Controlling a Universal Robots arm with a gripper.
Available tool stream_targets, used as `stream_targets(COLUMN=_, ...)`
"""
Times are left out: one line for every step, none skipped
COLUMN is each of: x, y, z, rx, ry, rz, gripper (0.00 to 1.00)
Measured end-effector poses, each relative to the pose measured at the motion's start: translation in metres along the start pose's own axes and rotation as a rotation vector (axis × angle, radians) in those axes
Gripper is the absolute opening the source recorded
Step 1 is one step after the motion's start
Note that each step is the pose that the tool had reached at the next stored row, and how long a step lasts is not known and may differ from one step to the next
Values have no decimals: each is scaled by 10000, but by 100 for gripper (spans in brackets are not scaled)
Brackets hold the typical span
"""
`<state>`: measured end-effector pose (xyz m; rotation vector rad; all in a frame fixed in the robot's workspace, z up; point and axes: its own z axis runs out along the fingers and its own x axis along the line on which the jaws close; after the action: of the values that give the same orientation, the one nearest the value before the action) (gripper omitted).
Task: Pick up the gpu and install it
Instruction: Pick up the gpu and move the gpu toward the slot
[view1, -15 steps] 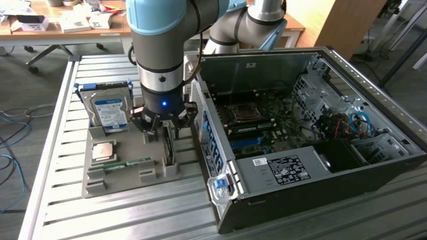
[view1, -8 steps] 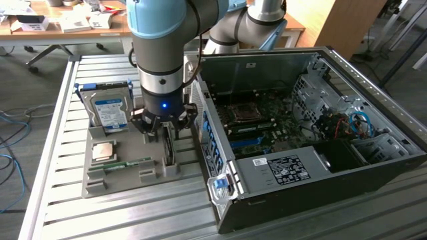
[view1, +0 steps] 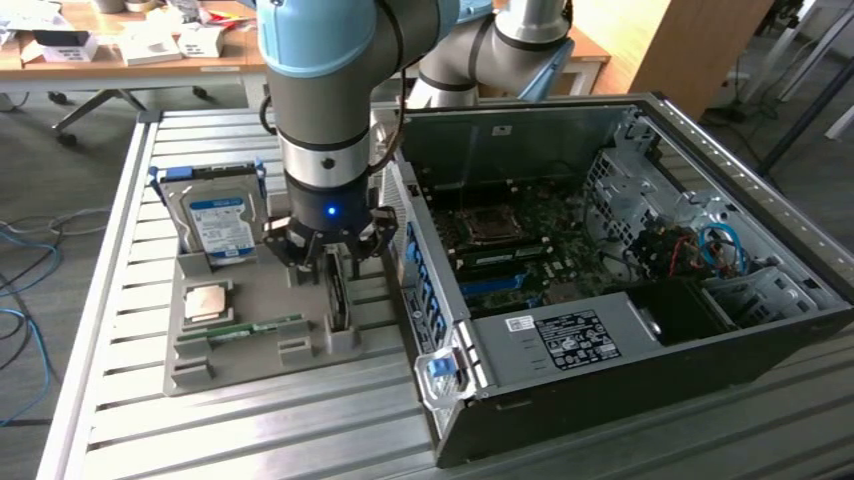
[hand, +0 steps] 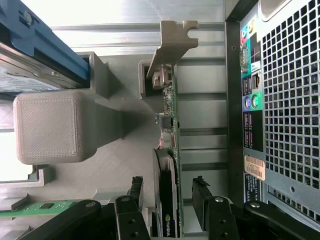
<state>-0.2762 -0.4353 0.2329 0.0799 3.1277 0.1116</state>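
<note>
The gpu (view1: 340, 305) stands on edge in a slot of the grey holder tray (view1: 267, 365), just beside the open computer case (view1: 601, 270). My gripper (view1: 331, 262) is lowered right over it. In the wrist view the gpu (hand: 167, 150) runs between my two black fingers (hand: 201, 197), and its silver bracket (hand: 172, 40) sits at the far end. My gripper (hand: 168, 182) is open and straddles the card. A gap shows on each side of the card. The motherboard (view1: 521, 250) lies exposed inside the case.
The tray also holds a silver hard drive with a blue label (view1: 220, 225), a tan square chip (view1: 207, 300) and a green memory stick (view1: 240, 330). The case's rear panel (hand: 280, 100) is close beside the gripper. Everything rests on a slatted metal table (view1: 120, 300).
</note>
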Motion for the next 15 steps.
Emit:
stream_targets(x=0, y=0, z=0, rx=0, ry=0, rz=0, gripper=44)
stream_targets(x=12, y=-1, z=7, rx=0, ry=-2, rz=0, gripper=44)
stream_targets(x=17, y=-1, z=8, rx=-1, ry=-2, rz=-3, gripper=44)
stream_targets(x=17, y=-1, z=8, rx=-1, ry=-1, rz=-3, gripper=44)
stream_targets(x=18, y=-1, z=8, rx=0, ry=-1, rz=-1, gripper=44)
stream_targets(x=19, y=-1, z=8, rx=0, ry=-1, rz=0, gripper=44)
stream_targets(x=19, y=-1, z=8, rx=0, ry=-1, rz=-1, gripper=44)
stream_targets(x=19, y=-1, z=8, rx=0, ry=-1, rz=0, gripper=44)
stream_targets(x=19, y=-1, z=8, rx=0, ry=-1, rz=0, gripper=44)
stream_targets(x=19, y=-1, z=8, rx=-1, ry=-1, rz=0, gripper=44)
stream_targets(x=19, y=-1, z=8, rx=-1, ry=-1, rz=0, gripper=44)
stream_targets(x=19, y=-1, z=8, rx=0, ry=-1, rz=-1, gripper=44)
stream_targets(x=19, y=-1, z=8, rx=-1, ry=-1, rz=0, gripper=44)
stream_targets(x=19, y=-1, z=8, rx=0, ry=-2, rz=0, gripper=44)
stream_targets(x=19, y=-1, z=8, rx=0, ry=-1, rz=-1, gripper=44)
